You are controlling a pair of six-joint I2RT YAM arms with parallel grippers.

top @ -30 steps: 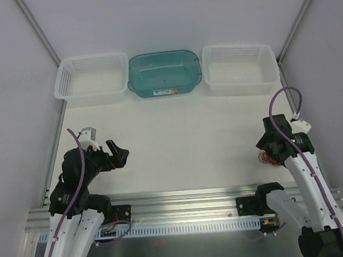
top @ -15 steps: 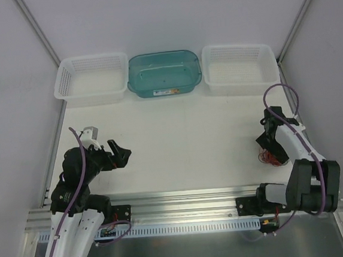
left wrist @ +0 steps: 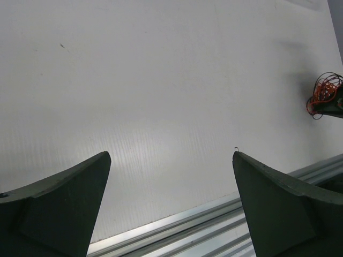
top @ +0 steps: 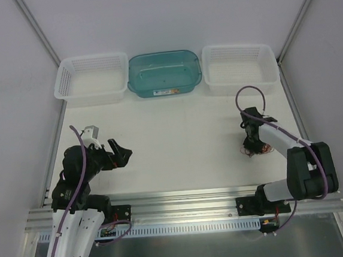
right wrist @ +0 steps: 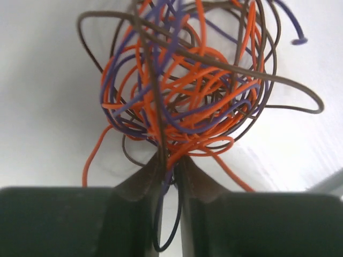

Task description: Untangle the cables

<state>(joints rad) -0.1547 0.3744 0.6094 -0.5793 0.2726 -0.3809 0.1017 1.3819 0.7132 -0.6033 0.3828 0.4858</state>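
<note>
The cables point(right wrist: 187, 91) are a fist-sized tangle of thin orange, purple and brown wires. In the right wrist view the ball fills the space just beyond my right gripper point(right wrist: 171, 160), which is shut on a few strands at its lower edge. From above, the tangle point(top: 247, 152) shows as small red loops under the right gripper point(top: 252, 147), low over the table right of centre. My left gripper point(top: 121, 152) stands open at the near left, nothing between its fingers. Its wrist view shows the wide gap of the left gripper point(left wrist: 169, 155) and the tangle point(left wrist: 325, 93) far off to the right.
Along the back edge stand a white basket point(top: 92, 79), a teal bin point(top: 164, 73) and a second white basket point(top: 240, 68). An aluminium rail point(top: 184, 199) runs along the near edge. Side walls close in on both sides.
The right gripper has closed on the tangle and swung left toward the table's middle, bringing the cables along. The left arm has stayed put.
</note>
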